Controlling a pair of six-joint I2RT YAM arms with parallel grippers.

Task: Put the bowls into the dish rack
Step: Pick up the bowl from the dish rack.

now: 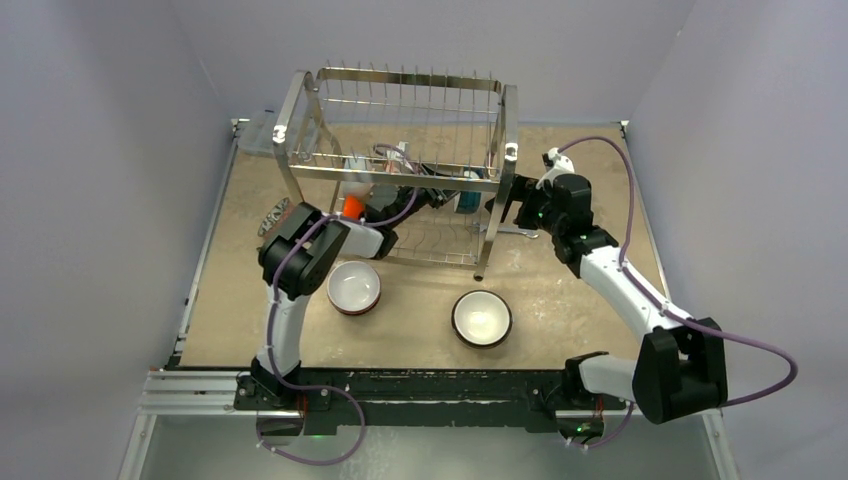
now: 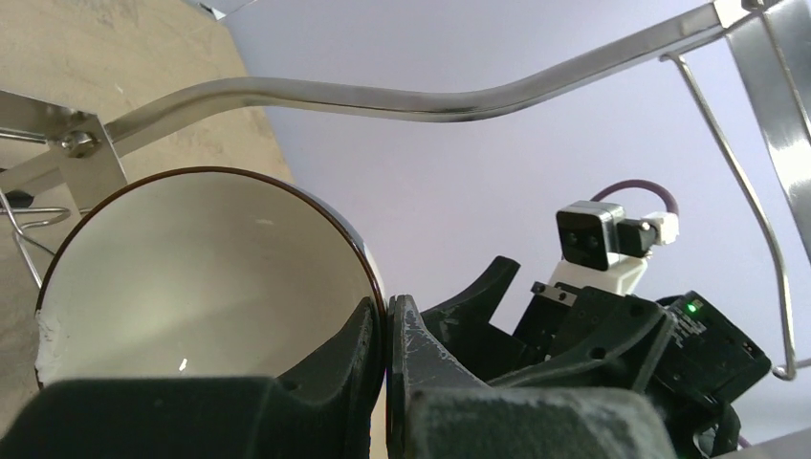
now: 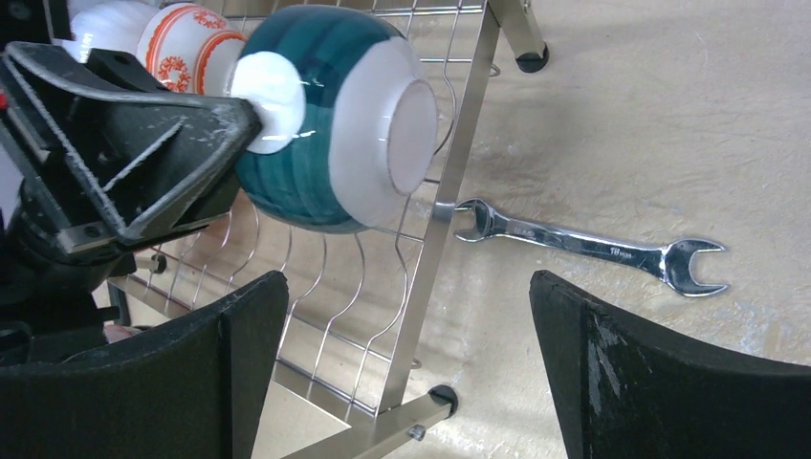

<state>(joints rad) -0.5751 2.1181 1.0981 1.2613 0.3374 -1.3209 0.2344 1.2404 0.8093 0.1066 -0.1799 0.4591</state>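
Left hand (image 2: 387, 330) pinches teal bowl (image 3: 301, 182) rim inside dish rack (image 1: 400, 177) w/ red-white bowl (image 3: 186, 48); right hand (image 3: 406, 287) spread.

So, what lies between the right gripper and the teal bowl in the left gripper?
Part of the dish rack, its end post and wavy wires, as the right wrist view shows; the open right gripper is outside it.

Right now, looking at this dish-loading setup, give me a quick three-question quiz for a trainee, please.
1. True or false: the right hand stands open beside the shiny metal wire dish rack.
2. How many round, white-inside bowls sit on the tan table outside the rack? A one, B two, C four.
3. What is the left hand gripping?
Key: 1 true; 2 B; 3 the rim of a teal-and-white striped bowl.
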